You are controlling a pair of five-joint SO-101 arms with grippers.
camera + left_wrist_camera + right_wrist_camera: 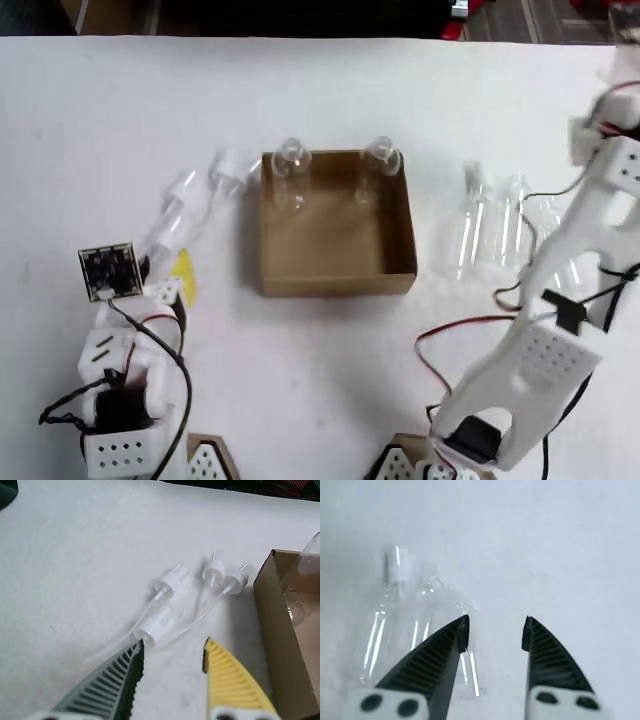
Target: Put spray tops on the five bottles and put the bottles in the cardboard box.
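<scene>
My left gripper [173, 646] sits wide open just left of the cardboard box [338, 284], grey and yellow jaws empty, the grey tip just beside the nearest spray top [154, 626]. Three more spray tops [216, 571] lie loose on the table [330, 380] beyond it, near the box's far left corner. My right gripper [496, 625] hangs wide open too, holding nothing, over the clear bottles [508, 228] lying on their sides off to the right of the box; I make out three there. Inside the box, two bottles [290, 168] stand against its far wall, one at each far corner; whether they carry tops I cannot tell
</scene>
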